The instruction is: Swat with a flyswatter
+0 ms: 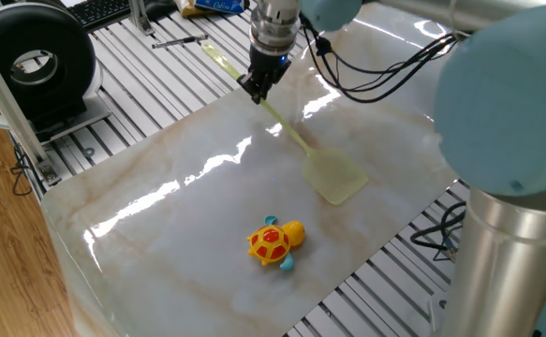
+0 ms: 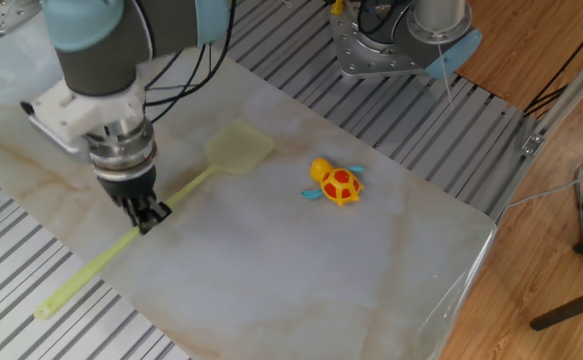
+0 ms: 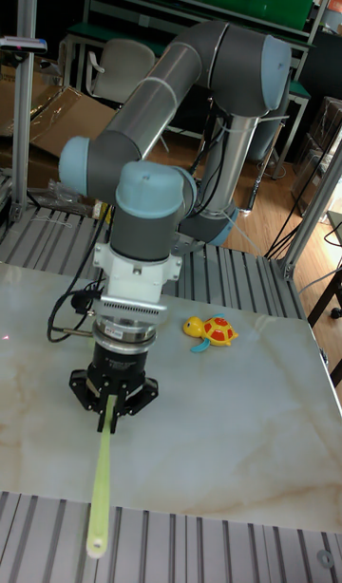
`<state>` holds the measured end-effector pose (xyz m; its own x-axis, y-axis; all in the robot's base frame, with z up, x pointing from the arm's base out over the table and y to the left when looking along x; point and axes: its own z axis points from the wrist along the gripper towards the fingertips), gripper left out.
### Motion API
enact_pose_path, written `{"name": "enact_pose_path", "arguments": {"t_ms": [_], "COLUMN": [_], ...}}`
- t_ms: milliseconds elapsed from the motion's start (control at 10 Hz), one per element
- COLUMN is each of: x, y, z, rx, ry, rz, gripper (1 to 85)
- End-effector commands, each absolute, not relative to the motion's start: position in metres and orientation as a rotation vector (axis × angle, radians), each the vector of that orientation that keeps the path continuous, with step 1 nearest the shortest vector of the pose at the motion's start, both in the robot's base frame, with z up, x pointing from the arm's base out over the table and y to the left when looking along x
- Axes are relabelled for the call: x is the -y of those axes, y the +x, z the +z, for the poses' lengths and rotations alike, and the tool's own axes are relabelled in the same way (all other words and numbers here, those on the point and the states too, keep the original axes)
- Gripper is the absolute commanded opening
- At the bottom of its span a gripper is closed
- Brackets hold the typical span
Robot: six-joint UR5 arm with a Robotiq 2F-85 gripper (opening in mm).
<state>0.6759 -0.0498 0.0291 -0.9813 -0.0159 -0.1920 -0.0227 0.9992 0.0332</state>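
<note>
My gripper [image 1: 257, 91] [image 2: 147, 217] [image 3: 111, 412] is shut on the thin handle of the pale yellow-green flyswatter [image 1: 296, 142] [image 2: 191, 190] [image 3: 101, 479], about midway along it. Its squarish mesh head [image 1: 332, 176] [image 2: 239, 146] hangs low over the marble slab, a short way from the orange and yellow toy turtle [image 1: 274, 241] [image 2: 336, 183] [image 3: 215, 332]. The free end of the handle [image 2: 51, 301] reaches out past the slab's edge. In the tall fixed view the arm hides the mesh head.
The marble slab [image 1: 160, 234] lies on a slatted metal table [image 1: 113, 103]. A black round device [image 1: 38, 61] and a keyboard [image 1: 99, 11] stand at the back left. The arm's base [image 2: 391, 35] sits at the far side, and cables [image 1: 436, 229] hang from the arm.
</note>
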Motion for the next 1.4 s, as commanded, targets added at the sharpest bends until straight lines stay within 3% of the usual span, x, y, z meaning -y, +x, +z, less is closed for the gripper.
{"name": "enact_pose_path", "arguments": {"t_ms": [0, 500, 600, 800, 1300], "x": [0.054, 0.063, 0.088, 0.115, 0.087], "y": [0.676, 0.643, 0.625, 0.598, 0.611], "z": [0.020, 0.060, 0.064, 0.063, 0.061], "rx": [-2.950, -2.996, -3.013, -3.024, -3.027], "ry": [-0.020, 0.519, 0.634, 0.718, 0.782], "rz": [0.040, 0.056, -0.061, -0.064, 0.019], "gripper": [1.3, 1.3, 1.3, 1.3, 1.3]}}
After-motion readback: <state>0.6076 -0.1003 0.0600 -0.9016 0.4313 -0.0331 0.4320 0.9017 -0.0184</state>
